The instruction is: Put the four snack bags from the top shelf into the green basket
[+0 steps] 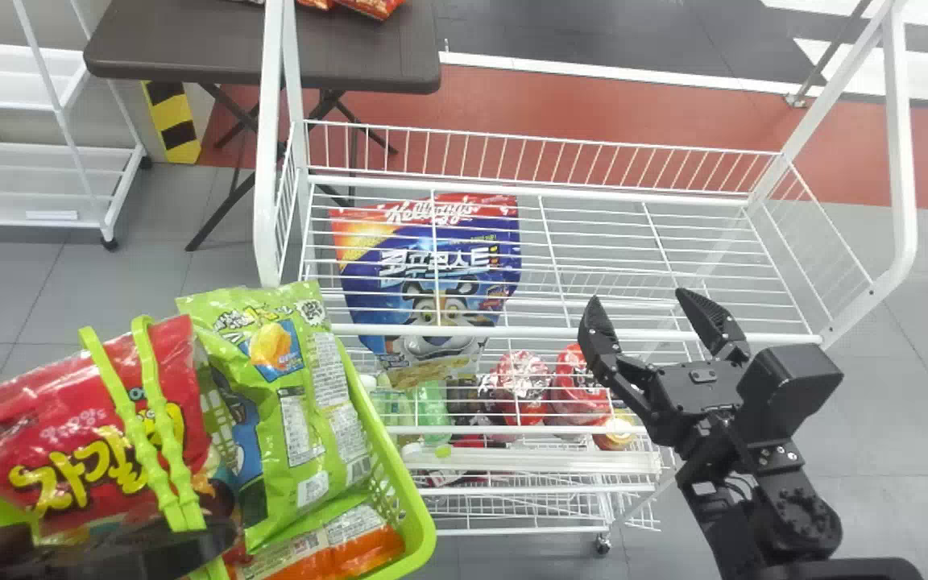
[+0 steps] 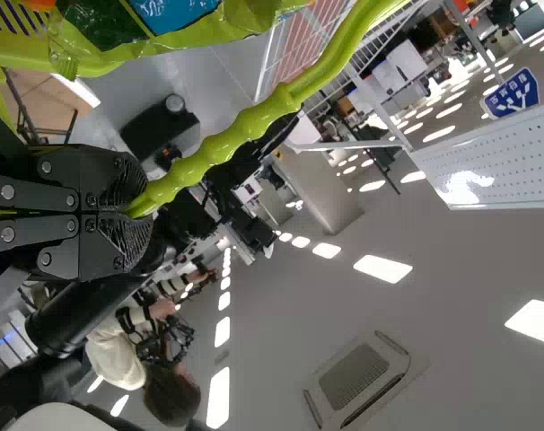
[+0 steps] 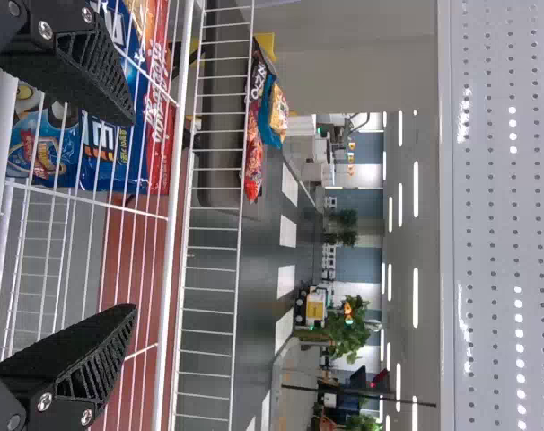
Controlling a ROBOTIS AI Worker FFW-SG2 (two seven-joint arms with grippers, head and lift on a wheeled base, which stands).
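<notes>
Blue bag (image 1: 432, 274) shows through the wire shelf (image 1: 512, 331); right gripper (image 1: 639, 297) hangs empty, spread wide, probably to straddle it. Left gripper (image 2: 139, 212) clamps the handle (image 2: 245, 126) of the green basket (image 1: 422, 524), likely steadying it.

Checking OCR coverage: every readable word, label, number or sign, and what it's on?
"Kellogg's": blue bag
"자갈": red bag; next character partly behind basket handles
Blue bag, second large line: crossed by white rack wires, unsure
Green bag: panels too small
Orange-and-green bag: too small
Blue sign: too blurred
Lower packs, far bags: unreadable
</notes>
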